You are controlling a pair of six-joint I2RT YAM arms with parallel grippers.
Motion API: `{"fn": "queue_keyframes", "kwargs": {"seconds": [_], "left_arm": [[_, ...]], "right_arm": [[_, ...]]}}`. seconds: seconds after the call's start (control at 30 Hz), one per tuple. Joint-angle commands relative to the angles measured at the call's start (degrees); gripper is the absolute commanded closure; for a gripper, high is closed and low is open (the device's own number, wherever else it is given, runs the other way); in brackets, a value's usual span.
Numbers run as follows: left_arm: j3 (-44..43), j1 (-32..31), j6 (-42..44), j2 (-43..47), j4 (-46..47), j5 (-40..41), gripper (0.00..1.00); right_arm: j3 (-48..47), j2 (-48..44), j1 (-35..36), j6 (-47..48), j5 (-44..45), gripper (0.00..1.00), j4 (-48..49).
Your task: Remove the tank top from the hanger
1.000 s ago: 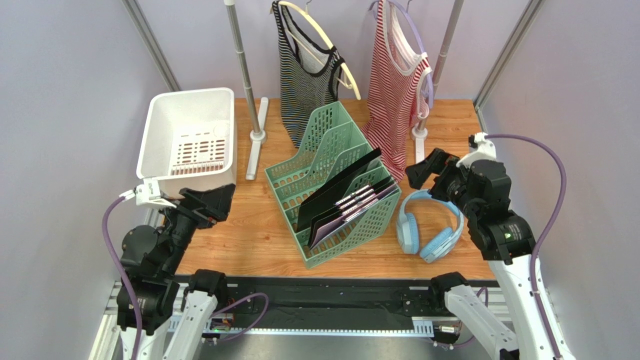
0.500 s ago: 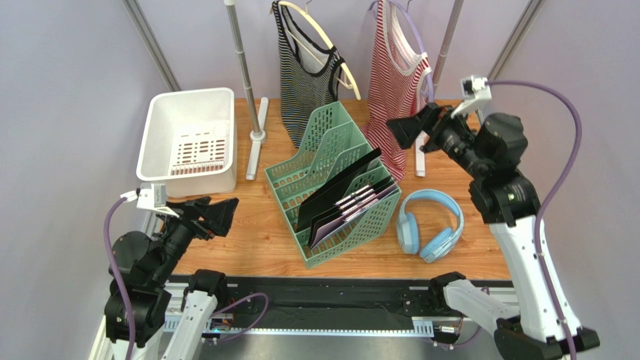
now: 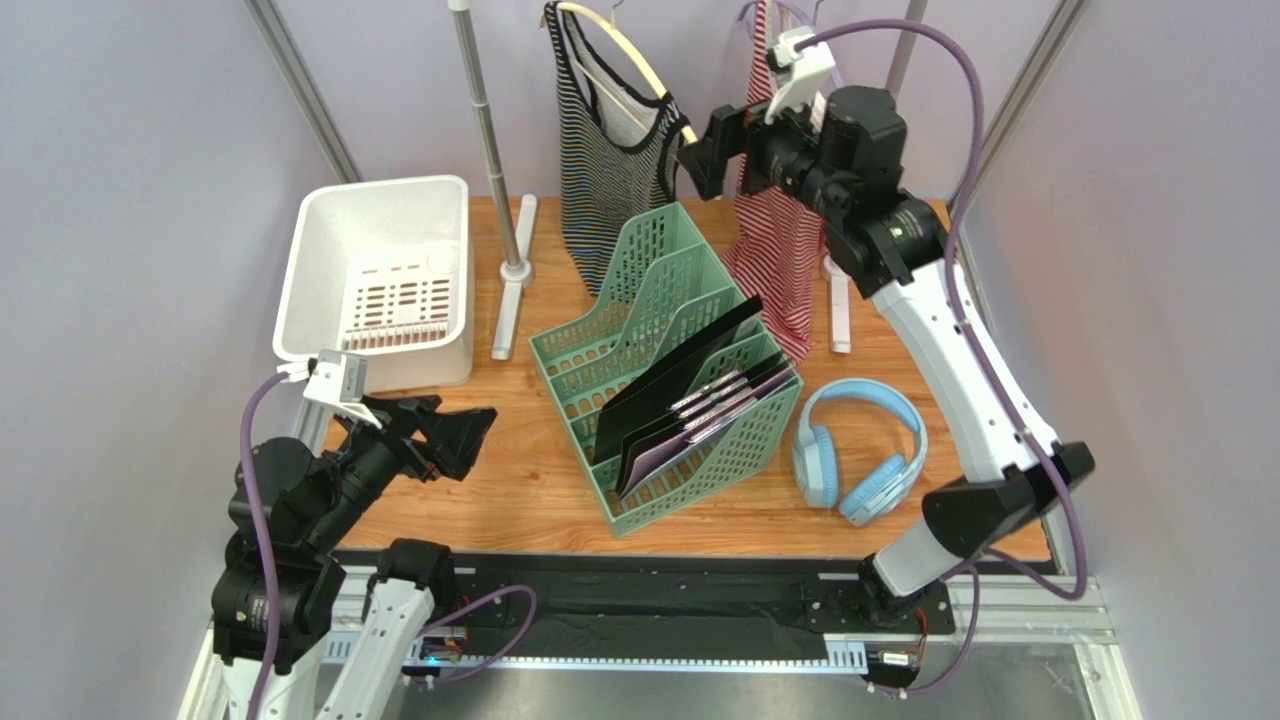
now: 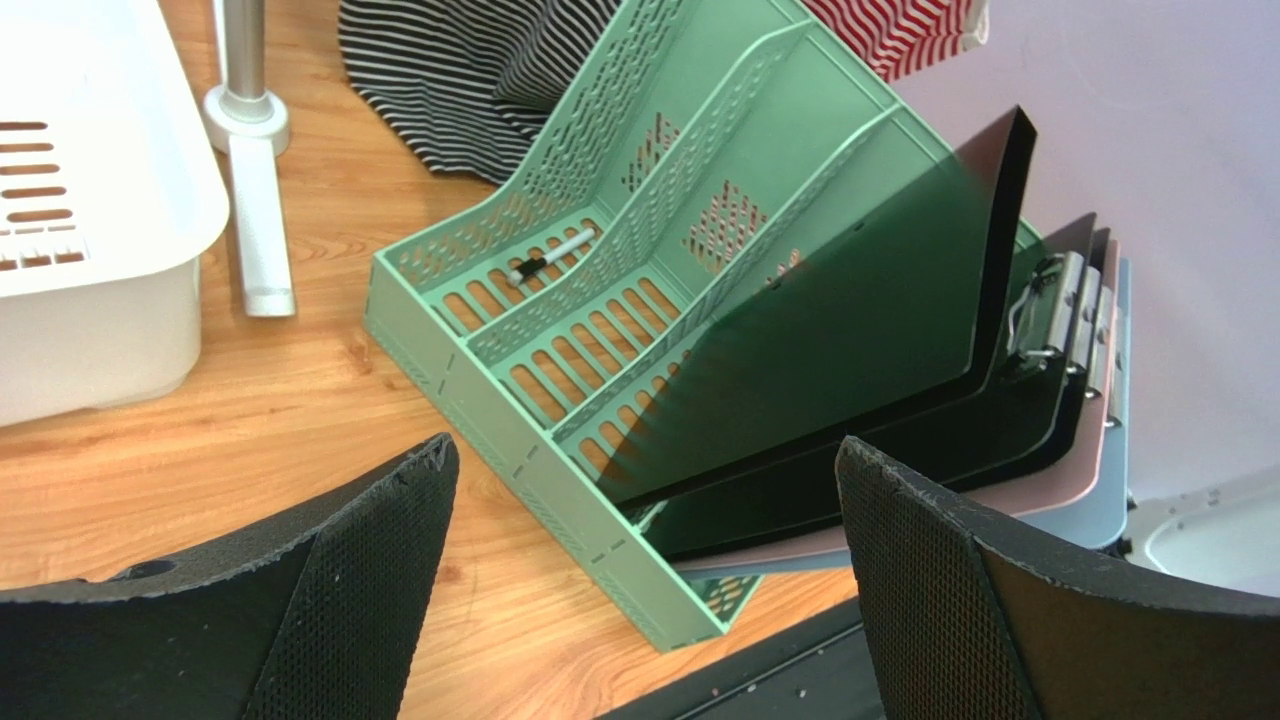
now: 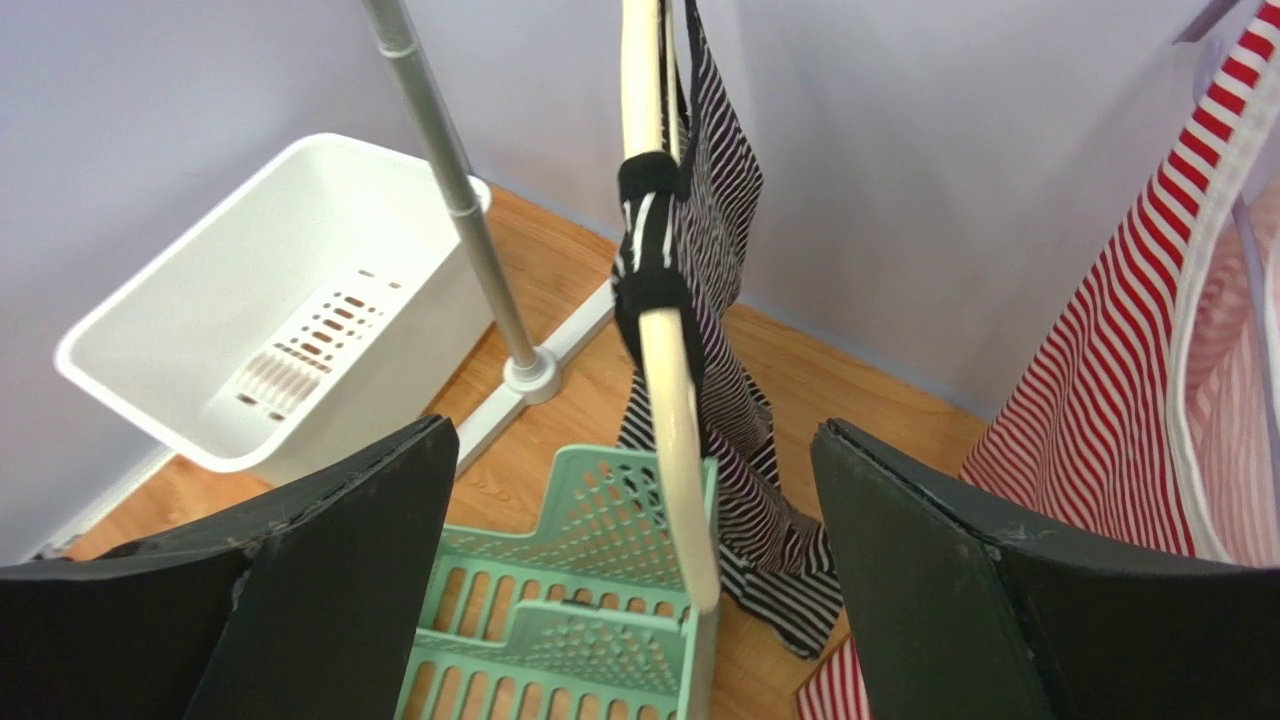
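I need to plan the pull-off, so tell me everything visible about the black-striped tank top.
The black-striped tank top is thin, soft-looking knit with fine black-and-white stripes and a black-edged neckline. It hangs limp from the cream hanger, a strap looped over its arm. Its hem drops behind the green file rack. The open right gripper is near, not touching.

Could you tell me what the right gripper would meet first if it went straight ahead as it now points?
Probably the cream hanger, where the black-striped top's strap wraps it. It sits centred between the open jaws, though depth is unclear.
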State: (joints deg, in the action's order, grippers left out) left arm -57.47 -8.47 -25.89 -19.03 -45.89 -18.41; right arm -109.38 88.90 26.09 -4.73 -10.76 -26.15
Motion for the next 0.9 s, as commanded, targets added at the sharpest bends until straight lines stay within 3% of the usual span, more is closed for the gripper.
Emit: {"fn": "queue_keyframes", "kwargs": {"seconds": [0.0,0.37,0.77,0.87], "left_arm": [[-1.9,0.4,1.9,-0.4,-0.9,-2.8,0.01],[-3.3,0.4,2.6,-1.7,-2.0,-3.6,0.02],[-2.7,0.4,1.5,-2.8,-0.9,-6.6,0.06],[-2.9,0.4,1.3,-2.9,-0.5,-7.4,0.07]], "right_arm": [[-7.1,6.3,1.6,8.1,1.7,0.06,3.4],[-14.3,16.7,5.8,15.5,13.1,0.15,8.7],[-15.2,19.1,5.8,17.1,8.3,0.44,9.5],[-14.9,19.1,5.7,17.1,8.0,0.60,10.6]]}}
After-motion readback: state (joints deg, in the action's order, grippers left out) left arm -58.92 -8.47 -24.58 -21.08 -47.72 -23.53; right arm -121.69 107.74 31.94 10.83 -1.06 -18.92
